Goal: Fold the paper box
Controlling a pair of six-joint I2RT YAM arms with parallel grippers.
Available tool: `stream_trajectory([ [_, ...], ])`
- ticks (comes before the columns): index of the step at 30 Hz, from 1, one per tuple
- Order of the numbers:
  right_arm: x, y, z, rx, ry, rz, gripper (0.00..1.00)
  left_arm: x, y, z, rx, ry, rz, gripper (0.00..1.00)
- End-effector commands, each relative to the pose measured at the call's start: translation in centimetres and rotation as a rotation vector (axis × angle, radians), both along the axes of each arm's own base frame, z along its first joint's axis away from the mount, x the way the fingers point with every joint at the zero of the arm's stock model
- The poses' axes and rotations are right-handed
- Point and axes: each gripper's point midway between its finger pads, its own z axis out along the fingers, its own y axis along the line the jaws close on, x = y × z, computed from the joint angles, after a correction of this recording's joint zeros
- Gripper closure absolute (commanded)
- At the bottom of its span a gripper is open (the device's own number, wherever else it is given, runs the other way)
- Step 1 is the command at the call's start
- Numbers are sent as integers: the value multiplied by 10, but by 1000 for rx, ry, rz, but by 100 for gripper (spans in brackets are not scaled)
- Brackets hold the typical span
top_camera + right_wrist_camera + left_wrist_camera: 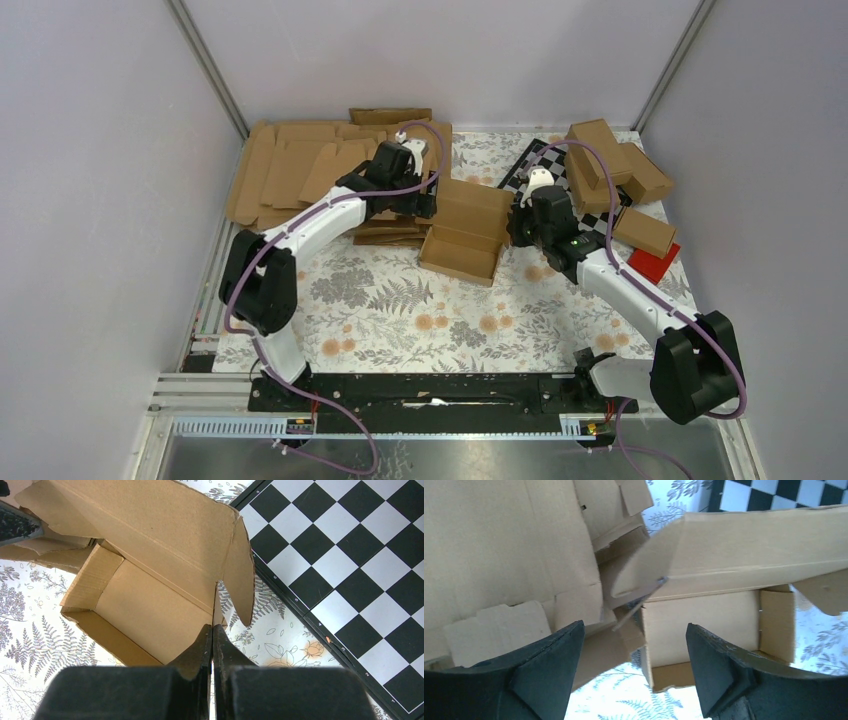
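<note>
The paper box (465,235) lies mid-table as an open brown tray with its lid panel raised behind it. My right gripper (513,225) is at the box's right end. In the right wrist view this gripper (212,627) is shut, and the thin end wall of the box (145,605) runs into its tips. My left gripper (428,203) is at the box's left end. Seen from the left wrist, it (634,630) stands open, its fingers straddling the loose end flap and corner of the box (704,625) without touching them.
A heap of flat brown blanks (300,165) fills the back left and reaches under my left arm (499,545). A chessboard (530,155) lies back right with several folded cartons (610,165) on it. A red flat block (655,262) sits by my right arm.
</note>
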Motion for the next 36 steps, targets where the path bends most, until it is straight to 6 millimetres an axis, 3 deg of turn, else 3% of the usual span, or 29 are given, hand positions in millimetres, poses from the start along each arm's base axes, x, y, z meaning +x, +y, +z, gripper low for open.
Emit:
stream_trajectory([
  [1, 5, 8, 12, 24, -25, 30, 100, 18, -5, 18, 2, -73, -84, 20],
  [5, 4, 8, 9, 22, -18, 29, 100, 22, -10, 14, -17, -66, -117, 22],
  [8, 5, 8, 9, 21, -18, 29, 100, 22, -16, 7, -35, -45, -148, 30],
  [12, 5, 8, 9, 21, -16, 29, 100, 19, -23, 10, -61, -35, -184, 53],
  [17, 7, 6, 10, 13, -17, 15, 100, 19, -21, 13, -37, -17, -160, 99],
  [21, 12, 3, 20, 16, -21, -25, 100, 9, -30, 16, -12, -19, -142, 100],
  [27, 20, -27, 36, 10, -65, -250, 100, -10, -50, 31, 7, -98, -93, 100],
  [30, 16, -30, 41, 58, -94, -288, 100, -18, -53, 38, -45, -148, -47, 100],
  [36, -2, -28, 24, 193, -163, -300, 100, -46, -61, 50, -196, -305, 11, 100],
])
